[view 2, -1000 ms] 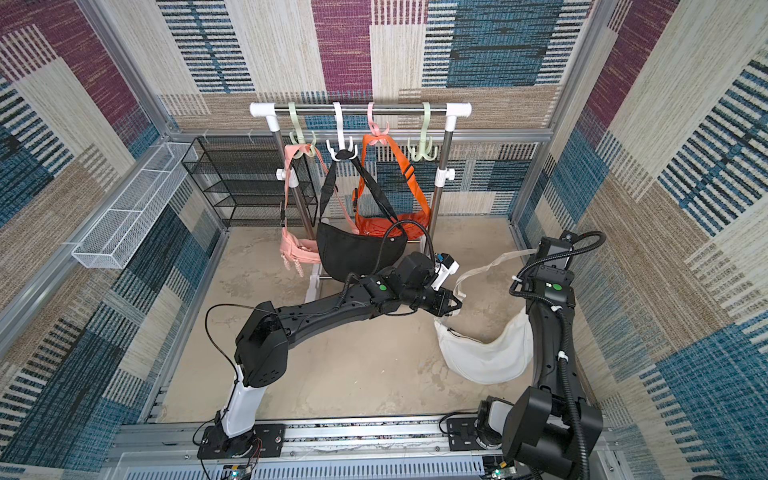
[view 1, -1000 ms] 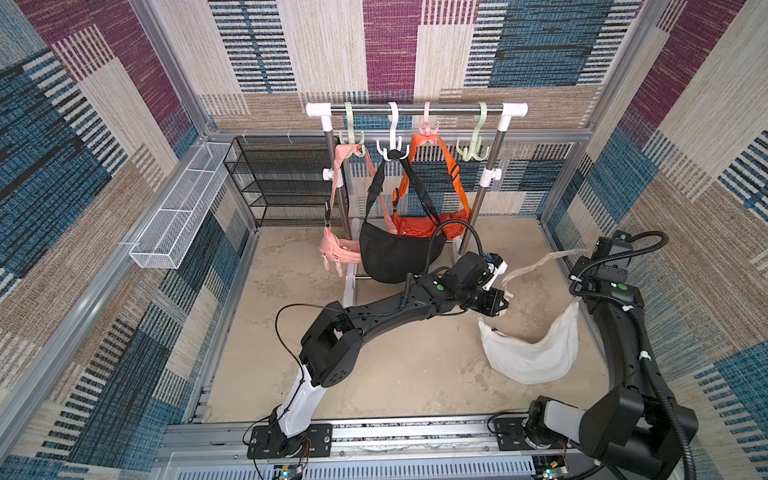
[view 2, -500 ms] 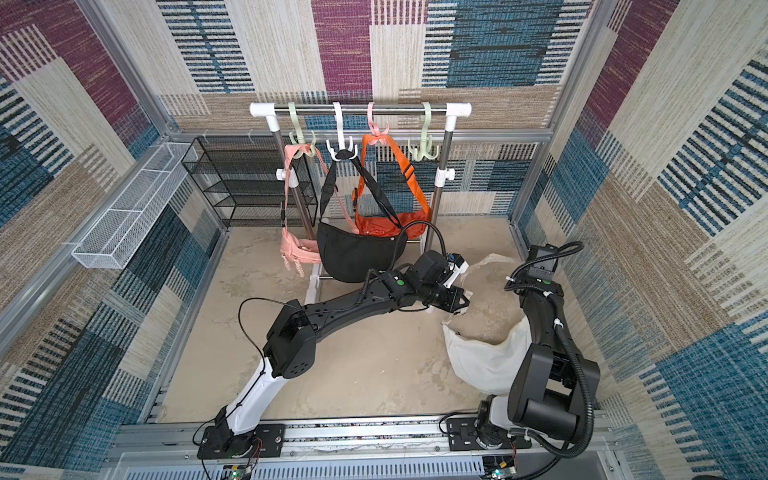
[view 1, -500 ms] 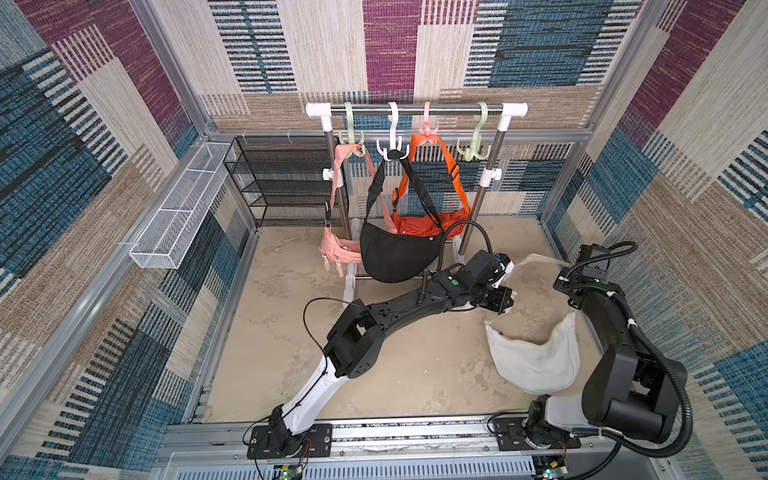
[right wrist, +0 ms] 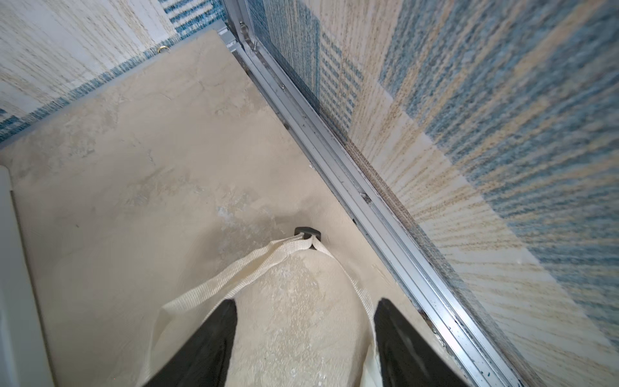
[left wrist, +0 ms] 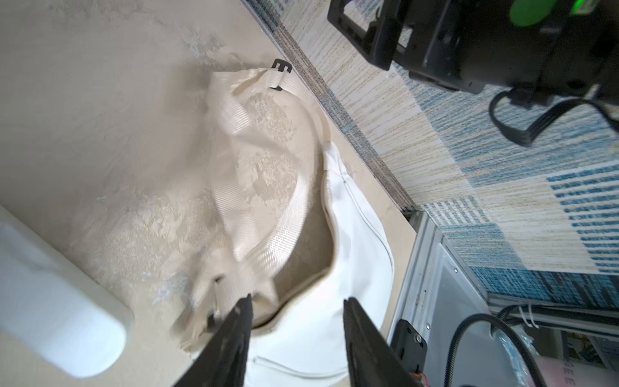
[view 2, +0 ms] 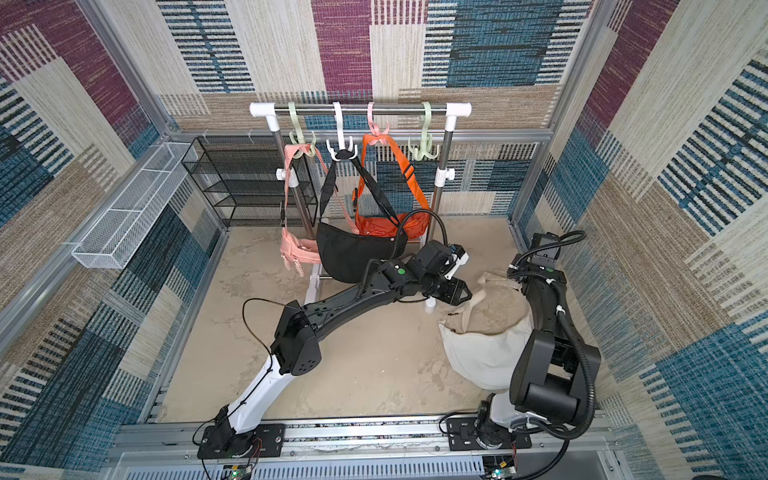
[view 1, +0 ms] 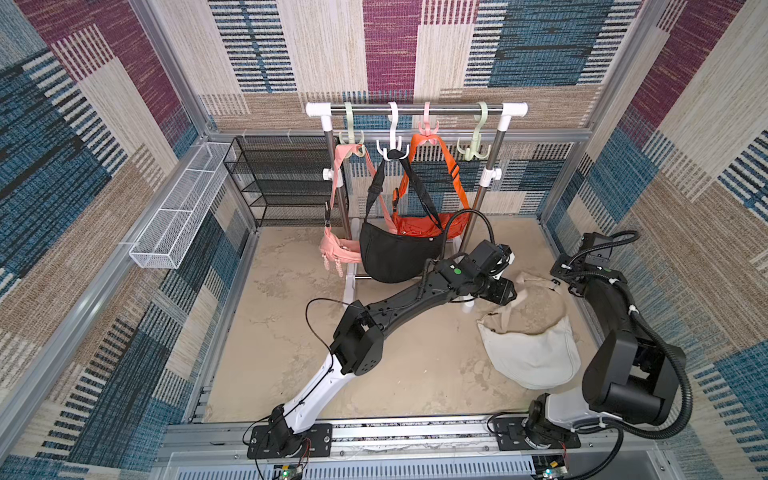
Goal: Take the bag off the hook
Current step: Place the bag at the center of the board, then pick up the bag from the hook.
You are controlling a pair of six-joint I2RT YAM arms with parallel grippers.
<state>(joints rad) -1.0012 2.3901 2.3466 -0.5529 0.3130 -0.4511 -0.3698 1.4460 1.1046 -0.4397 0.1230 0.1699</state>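
Note:
The cream bag (view 1: 536, 357) (view 2: 478, 353) lies slumped on the sandy floor at the right, off the rack, and its webbing strap (left wrist: 234, 187) (right wrist: 254, 264) falls loose in a loop. My left gripper (view 1: 505, 293) (left wrist: 296, 300) hangs open just over the bag's zip edge with nothing between its fingers. My right gripper (view 1: 561, 272) (right wrist: 306, 303) stands open over the strap loop near the right wall, holding nothing. In both top views the pale green hook (view 1: 473, 149) (view 2: 424, 147) at the right end of the rail is bare.
A pink bag (view 1: 338, 253), a black bag (view 1: 395, 257) and an orange bag (view 1: 415, 226) hang from the other hooks on the rack. A black wire shelf (view 1: 286, 183) and a white wire basket (view 1: 178, 220) stand at the left. The rack's white foot (left wrist: 50, 318) is beside my left gripper.
Both grippers held the strap shut and have opened. The strap has dropped and the cream bag has settled onto the floor. The left arm stayed in about the same place.

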